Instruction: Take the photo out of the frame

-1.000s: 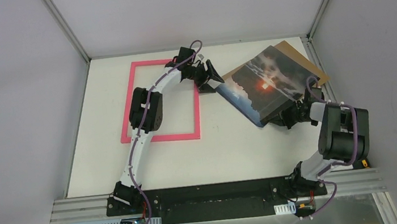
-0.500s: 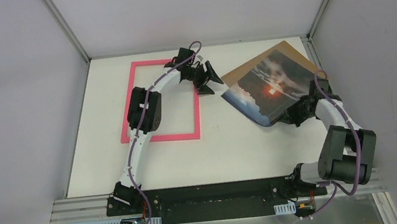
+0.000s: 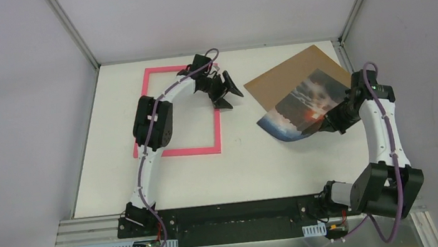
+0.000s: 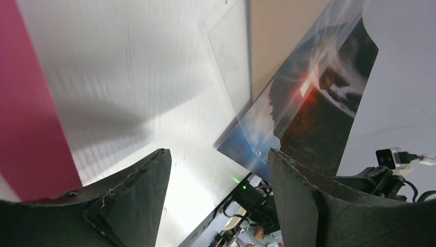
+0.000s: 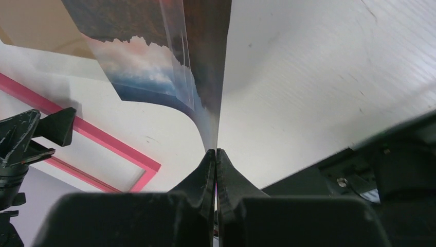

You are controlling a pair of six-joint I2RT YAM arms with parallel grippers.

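Between right fingers (image 5: 203, 177), photo (image 5: 149, 67) edge, wrist-view only

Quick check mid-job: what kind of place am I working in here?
Probably a lab test cell: grey panel walls, aluminium posts, a white table and a black base rail.

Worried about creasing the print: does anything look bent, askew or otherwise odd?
Yes. The photo, pinched at one edge by the shut right gripper, bows in a clear curve rather than being flat. The brown board beneath it lies at an angle to the pink frame.
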